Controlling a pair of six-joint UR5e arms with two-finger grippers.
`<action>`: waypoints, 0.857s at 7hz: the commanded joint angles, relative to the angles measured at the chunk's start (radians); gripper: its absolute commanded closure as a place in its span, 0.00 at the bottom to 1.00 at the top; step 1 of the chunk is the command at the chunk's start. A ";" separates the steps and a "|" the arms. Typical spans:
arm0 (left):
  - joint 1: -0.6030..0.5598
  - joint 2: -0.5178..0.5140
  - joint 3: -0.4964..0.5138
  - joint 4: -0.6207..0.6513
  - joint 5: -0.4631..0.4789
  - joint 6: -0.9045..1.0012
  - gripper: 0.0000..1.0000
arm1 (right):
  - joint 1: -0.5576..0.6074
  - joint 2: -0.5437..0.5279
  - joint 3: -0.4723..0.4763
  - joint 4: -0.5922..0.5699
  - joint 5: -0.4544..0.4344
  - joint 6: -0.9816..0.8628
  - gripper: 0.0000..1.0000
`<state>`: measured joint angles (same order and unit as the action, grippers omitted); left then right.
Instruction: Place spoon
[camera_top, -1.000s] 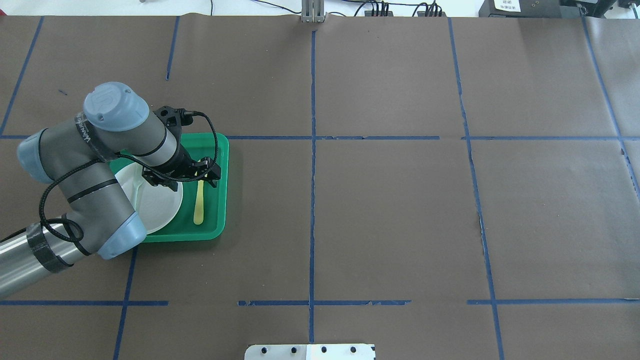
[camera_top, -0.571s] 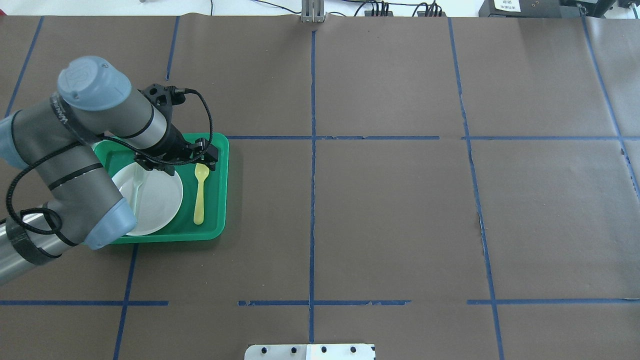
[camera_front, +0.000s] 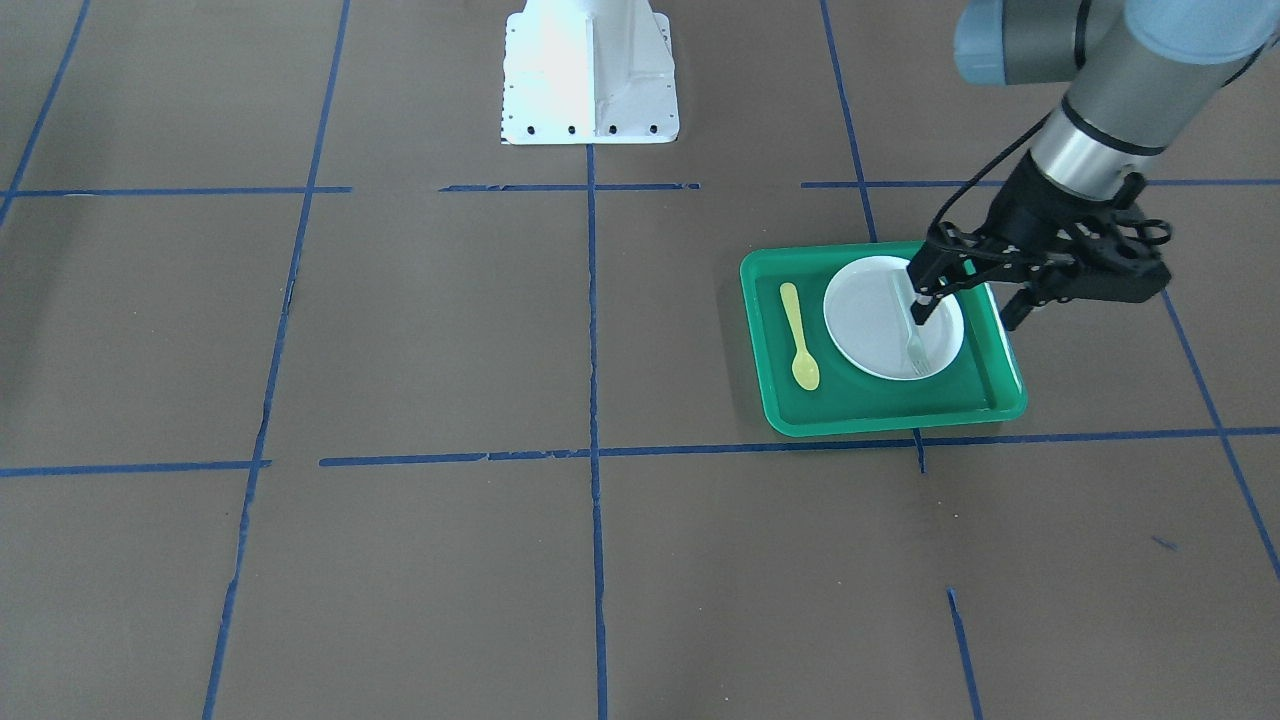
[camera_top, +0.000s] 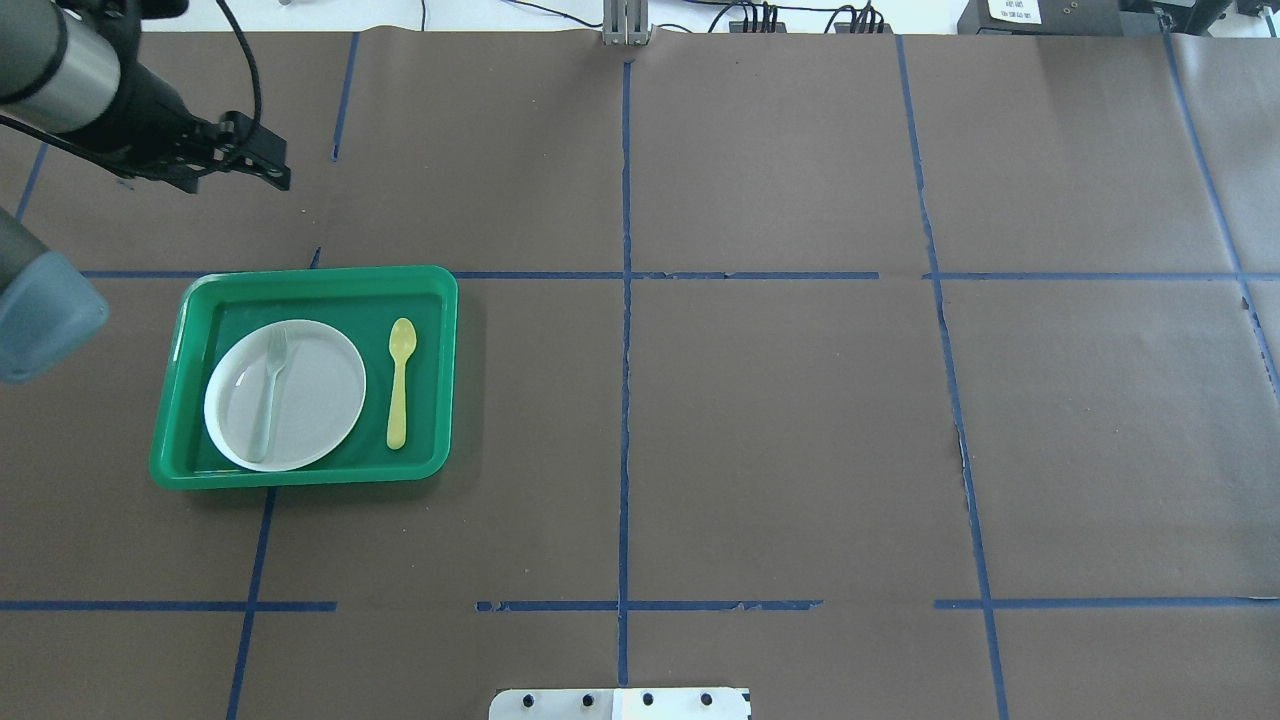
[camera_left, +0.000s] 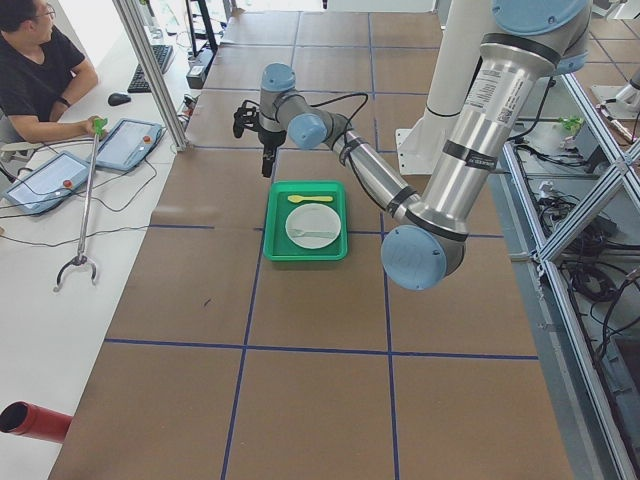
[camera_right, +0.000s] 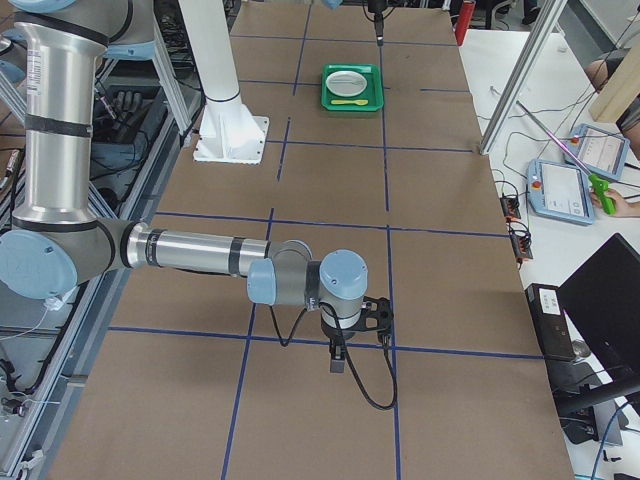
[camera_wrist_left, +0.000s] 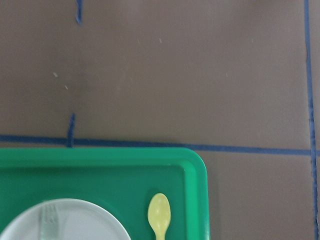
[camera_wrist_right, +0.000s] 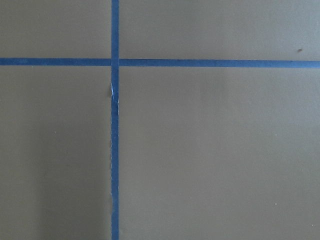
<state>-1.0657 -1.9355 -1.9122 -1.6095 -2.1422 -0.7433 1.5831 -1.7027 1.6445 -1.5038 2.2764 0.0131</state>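
Observation:
The pale yellow spoon lies flat on the green tray, just right of the white plate. Its bowl points away from the robot. It also shows in the front view and in the left wrist view. A grey-green fork lies on the plate. My left gripper is open and empty, raised well above the table beyond the tray's far left corner; in the front view its fingers stand apart. My right gripper points down at bare table far from the tray; it is open.
Brown paper with blue tape lines covers the table. The white robot base stands at the near middle edge. An operator sits at a side desk with tablets beyond the table's far edge.
My left gripper has lifted off the spoon's bowl end and swung up and away to the far left. The spoon, plate and fork stay where they were on the tray.

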 joint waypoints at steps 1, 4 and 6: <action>-0.182 0.103 0.065 0.069 -0.007 0.390 0.00 | 0.000 0.000 0.000 -0.001 0.000 -0.001 0.00; -0.413 0.306 0.214 0.068 -0.132 0.753 0.00 | 0.000 0.000 0.000 -0.001 0.000 0.001 0.00; -0.499 0.413 0.234 0.063 -0.162 0.814 0.00 | 0.000 0.000 0.000 -0.001 0.000 -0.001 0.00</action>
<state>-1.5209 -1.5899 -1.6950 -1.5417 -2.2823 0.0265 1.5831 -1.7027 1.6444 -1.5048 2.2764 0.0135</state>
